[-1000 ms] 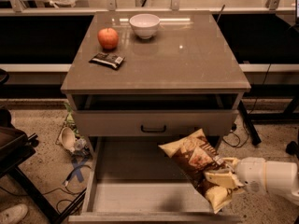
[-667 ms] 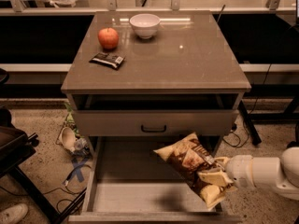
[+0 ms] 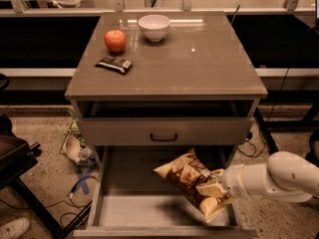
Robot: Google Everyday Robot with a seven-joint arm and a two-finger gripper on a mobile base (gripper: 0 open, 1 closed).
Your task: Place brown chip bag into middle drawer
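Note:
The brown chip bag (image 3: pixel 185 179) hangs tilted over the right half of the open middle drawer (image 3: pixel 132 209), its dark brown middle facing up and its tan end low on the right. My gripper (image 3: pixel 217 187) comes in from the right on a white arm (image 3: pixel 276 177) and is shut on the bag's lower right end, holding it just above the drawer's pale floor. The near finger shows in front of the bag.
Above the drawer is a flat front panel with a black handle (image 3: pixel 164 133). On the cabinet top stand a red apple (image 3: pixel 115 40), a white bowl (image 3: pixel 154 26) and a small black wrapper (image 3: pixel 114 64). Cables and clutter lie on the floor at the left (image 3: pixel 77 151).
My arm has moved left with the bag, carrying it further over the open drawer. Nothing on the cabinet top has moved.

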